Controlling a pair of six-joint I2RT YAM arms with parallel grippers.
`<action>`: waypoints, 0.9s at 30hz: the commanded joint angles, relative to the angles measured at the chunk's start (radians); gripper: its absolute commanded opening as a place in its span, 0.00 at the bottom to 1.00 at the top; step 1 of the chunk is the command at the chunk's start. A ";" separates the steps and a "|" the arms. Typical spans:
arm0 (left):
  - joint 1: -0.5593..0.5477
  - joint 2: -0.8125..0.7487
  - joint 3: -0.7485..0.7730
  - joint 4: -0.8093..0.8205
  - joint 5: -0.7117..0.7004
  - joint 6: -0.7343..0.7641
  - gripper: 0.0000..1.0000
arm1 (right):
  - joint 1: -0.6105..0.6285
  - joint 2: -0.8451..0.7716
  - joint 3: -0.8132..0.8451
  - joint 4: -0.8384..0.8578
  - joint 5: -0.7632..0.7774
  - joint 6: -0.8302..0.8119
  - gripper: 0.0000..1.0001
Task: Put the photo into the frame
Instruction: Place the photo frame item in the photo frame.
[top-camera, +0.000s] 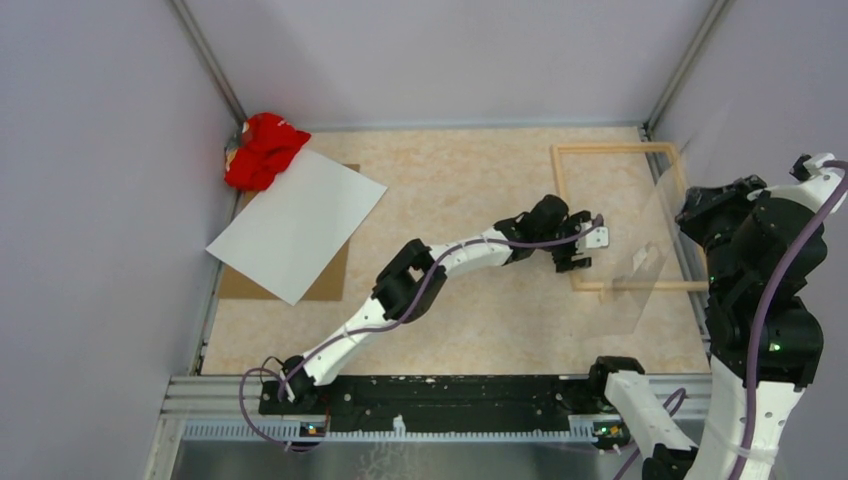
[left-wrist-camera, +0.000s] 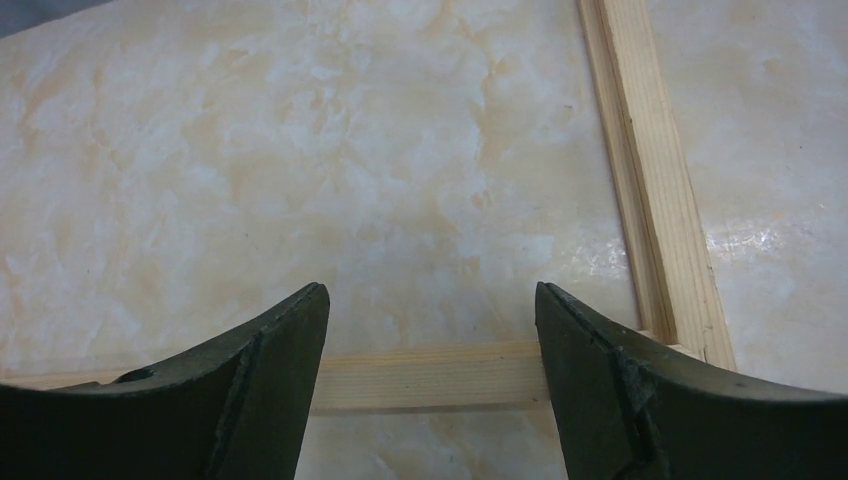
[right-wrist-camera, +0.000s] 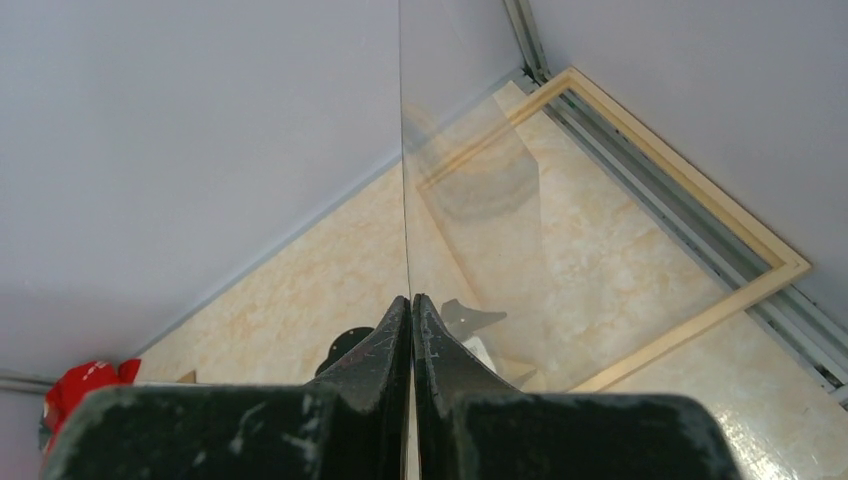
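Observation:
The photo (top-camera: 297, 222) lies at the left with its plain whitish back up, resting on a brown backing board (top-camera: 335, 280). The light wood frame (top-camera: 615, 148) lies flat at the right. My left gripper (top-camera: 580, 245) hovers open over the frame's near-left corner. In the left wrist view its fingers (left-wrist-camera: 270, 370) are spread along the left rail with nothing between them. My right gripper (right-wrist-camera: 411, 297) is shut on the edge of a clear sheet (top-camera: 650, 260), held tilted above the frame (right-wrist-camera: 700, 210).
A red cloth (top-camera: 262, 148) is bunched in the back-left corner, touching the photo's far corner. Grey walls enclose the table on three sides. The right arm (top-camera: 760, 260) stands tall beside the frame's right rail.

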 joint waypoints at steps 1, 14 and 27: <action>0.038 -0.053 -0.091 -0.206 -0.068 -0.003 0.80 | -0.004 0.003 -0.004 0.080 -0.029 0.007 0.00; 0.296 -0.394 -0.640 -0.317 -0.115 -0.200 0.75 | -0.004 0.081 -0.092 0.233 -0.158 0.019 0.00; 0.461 -0.754 -1.079 -0.352 -0.014 -0.246 0.81 | -0.004 0.277 -0.205 0.443 -0.379 0.087 0.00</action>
